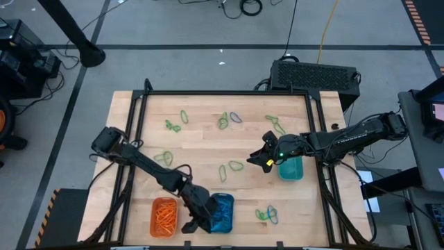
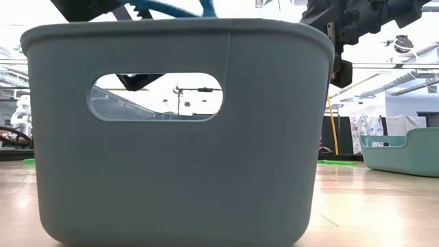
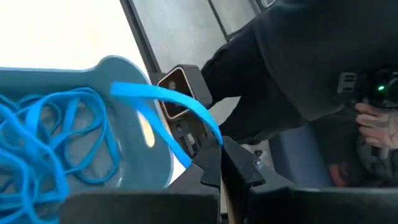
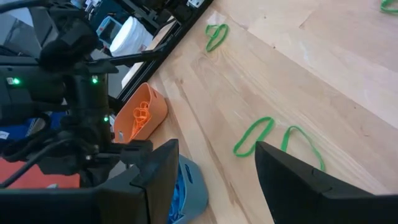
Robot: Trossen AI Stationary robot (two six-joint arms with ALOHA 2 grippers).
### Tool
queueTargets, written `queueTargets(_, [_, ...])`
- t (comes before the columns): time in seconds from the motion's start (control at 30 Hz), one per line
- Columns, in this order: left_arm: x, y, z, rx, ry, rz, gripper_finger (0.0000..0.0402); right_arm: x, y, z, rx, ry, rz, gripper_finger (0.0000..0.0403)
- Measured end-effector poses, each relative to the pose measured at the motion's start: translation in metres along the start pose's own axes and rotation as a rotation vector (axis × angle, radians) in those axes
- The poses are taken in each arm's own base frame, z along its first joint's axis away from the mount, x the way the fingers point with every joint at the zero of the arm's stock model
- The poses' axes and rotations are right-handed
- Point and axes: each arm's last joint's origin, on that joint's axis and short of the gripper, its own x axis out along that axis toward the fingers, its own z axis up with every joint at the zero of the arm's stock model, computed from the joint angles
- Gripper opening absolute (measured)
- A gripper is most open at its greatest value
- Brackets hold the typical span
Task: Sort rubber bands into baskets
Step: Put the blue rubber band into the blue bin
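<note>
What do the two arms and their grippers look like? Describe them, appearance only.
Both arms are dark, jointed and slim, with black cables running alongside. The left gripper has two black, angular fingers. The right gripper shows a yellow mark at the base of its fingers and a green light behind it; its fingers are broad, flat and matte black.

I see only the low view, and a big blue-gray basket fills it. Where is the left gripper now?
Observer: The left gripper is shut at the near table edge, between the orange basket and the blue basket.
Operator: Does it hold something?
Observer: Yes, a blue rubber band is pinched in it, beside the blue basket's rim.
Operator: And the right gripper?
Observer: The right gripper is open above the table, beside the teal basket, with green rubber bands under it.
</note>
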Motion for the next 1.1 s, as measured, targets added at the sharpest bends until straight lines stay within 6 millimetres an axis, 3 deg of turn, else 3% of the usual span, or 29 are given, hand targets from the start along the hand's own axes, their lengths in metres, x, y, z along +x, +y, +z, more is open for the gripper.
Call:
queueTargets(0.6, [-0.0029, 0.0098, 0.0051, -0.009, -0.047, 0.052, 0.0002, 0.0, 0.0, 0.0, -0.046, 0.0, 0.0, 0.0203])
queueTargets(1.1, [-0.003, 0.0103, 0.0047, -0.007, -0.044, 0.059, 0.006, 0.0, -0.0001, 0.0001, -0.048, 0.0, 0.0, 0.0203])
